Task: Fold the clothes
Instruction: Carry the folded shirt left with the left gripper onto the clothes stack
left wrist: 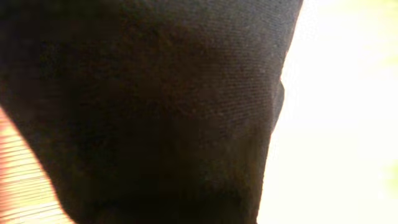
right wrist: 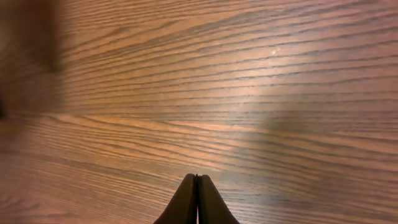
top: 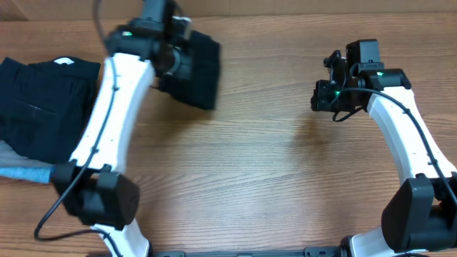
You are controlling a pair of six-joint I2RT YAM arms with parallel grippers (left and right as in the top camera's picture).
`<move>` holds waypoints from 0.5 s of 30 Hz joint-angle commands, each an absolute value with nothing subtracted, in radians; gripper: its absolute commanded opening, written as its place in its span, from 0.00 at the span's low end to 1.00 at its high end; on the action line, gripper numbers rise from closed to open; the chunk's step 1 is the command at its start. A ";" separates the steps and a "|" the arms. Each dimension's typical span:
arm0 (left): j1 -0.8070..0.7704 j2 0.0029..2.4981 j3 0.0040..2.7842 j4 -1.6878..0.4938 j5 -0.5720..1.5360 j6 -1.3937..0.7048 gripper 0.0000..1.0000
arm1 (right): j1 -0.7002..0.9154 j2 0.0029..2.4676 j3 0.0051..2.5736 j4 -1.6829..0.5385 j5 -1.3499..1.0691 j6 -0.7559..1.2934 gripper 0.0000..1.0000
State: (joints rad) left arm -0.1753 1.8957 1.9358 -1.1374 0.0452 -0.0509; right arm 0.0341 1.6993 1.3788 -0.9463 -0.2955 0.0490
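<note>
Far up the table [top: 271, 164], black cloth [top: 203, 71] hanging from left jaws; right jaws together, empty, open room around.

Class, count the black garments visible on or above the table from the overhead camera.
2. One black T-shirt lies at the left edge of the table; one folded black garment hangs near the top from the left gripper. More may be hidden.
</note>
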 commanded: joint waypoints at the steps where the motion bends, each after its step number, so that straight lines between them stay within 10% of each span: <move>1: -0.067 1.782 1.964 -1.147 -0.229 0.069 0.04 | 0.028 1.695 1.388 -0.937 -0.288 0.053 0.04; 7: 0.039 1.679 1.966 -0.975 -0.884 0.474 0.04 | 0.028 1.695 1.387 -0.905 -0.288 0.053 0.04; 15: 0.271 1.680 1.966 -0.561 -0.876 0.972 0.04 | 0.028 1.695 1.387 -0.880 -0.288 0.053 0.04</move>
